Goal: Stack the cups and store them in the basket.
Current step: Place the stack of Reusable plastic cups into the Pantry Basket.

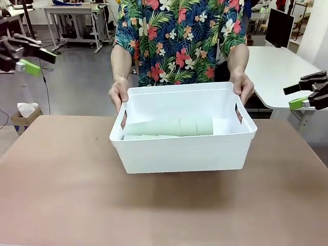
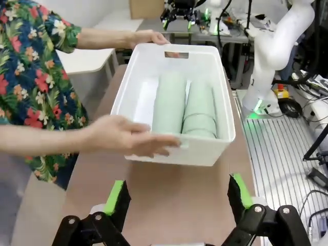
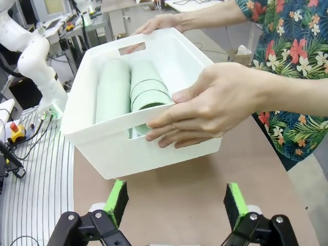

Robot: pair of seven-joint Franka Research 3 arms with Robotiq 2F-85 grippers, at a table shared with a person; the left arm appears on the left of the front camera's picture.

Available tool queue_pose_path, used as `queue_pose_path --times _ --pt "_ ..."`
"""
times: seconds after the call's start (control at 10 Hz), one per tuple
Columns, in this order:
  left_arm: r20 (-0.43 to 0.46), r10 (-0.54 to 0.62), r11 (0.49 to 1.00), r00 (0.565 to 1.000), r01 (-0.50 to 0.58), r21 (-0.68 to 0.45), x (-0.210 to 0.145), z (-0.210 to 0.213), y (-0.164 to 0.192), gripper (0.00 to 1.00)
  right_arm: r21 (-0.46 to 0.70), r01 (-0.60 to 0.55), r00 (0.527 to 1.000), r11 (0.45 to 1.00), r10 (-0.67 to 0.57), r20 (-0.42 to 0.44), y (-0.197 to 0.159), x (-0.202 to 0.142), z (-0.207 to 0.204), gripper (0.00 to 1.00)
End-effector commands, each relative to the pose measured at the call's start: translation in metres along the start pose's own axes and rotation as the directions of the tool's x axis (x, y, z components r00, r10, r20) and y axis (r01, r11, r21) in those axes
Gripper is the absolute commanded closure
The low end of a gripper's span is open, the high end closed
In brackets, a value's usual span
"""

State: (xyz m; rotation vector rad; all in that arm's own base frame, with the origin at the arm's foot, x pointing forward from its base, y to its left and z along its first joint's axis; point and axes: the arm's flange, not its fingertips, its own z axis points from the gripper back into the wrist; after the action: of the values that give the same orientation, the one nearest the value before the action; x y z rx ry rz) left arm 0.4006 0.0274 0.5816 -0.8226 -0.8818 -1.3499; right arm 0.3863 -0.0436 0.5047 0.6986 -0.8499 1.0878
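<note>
The white basket (image 1: 179, 148) is in the air over the middle of the brown table, held at both end handles by a person's hands (image 1: 119, 93). Inside it lie two stacks of pale green cups (image 1: 171, 127) on their sides, side by side. The same basket (image 2: 154, 72) and cups (image 2: 184, 105) appear in the left wrist view, and the basket (image 3: 107, 146) with cups (image 3: 128, 89) in the right wrist view. My left gripper (image 1: 28, 57) hangs open at the far left, above and away from the table. My right gripper (image 1: 307, 92) hangs open at the far right. Nothing is between either pair of fingers.
The brown table (image 1: 66, 195) stretches bare in front of the basket. The person in a flowered shirt (image 1: 179, 36) stands at the far edge. A white table (image 1: 282, 66) stands behind on the right, a cardboard box (image 1: 23, 115) on the floor at the left.
</note>
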Motion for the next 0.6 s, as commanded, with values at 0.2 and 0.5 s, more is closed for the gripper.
queue_pose_path --times 0.2,0.5 --pt "0.0 0.0 1.0 1.0 0.0 0.0 0.0 0.0 0.0 0.0 -0.006 -0.002 0.999 1.0 0.002 0.032 0.001 0.002 -0.001 0.0" --pt "0.0 0.0 1.0 1.0 0.0 0.0 0.0 0.0 0.0 0.0 -0.006 -0.002 0.999 1.0 0.002 0.032 0.001 0.002 -0.001 0.0"
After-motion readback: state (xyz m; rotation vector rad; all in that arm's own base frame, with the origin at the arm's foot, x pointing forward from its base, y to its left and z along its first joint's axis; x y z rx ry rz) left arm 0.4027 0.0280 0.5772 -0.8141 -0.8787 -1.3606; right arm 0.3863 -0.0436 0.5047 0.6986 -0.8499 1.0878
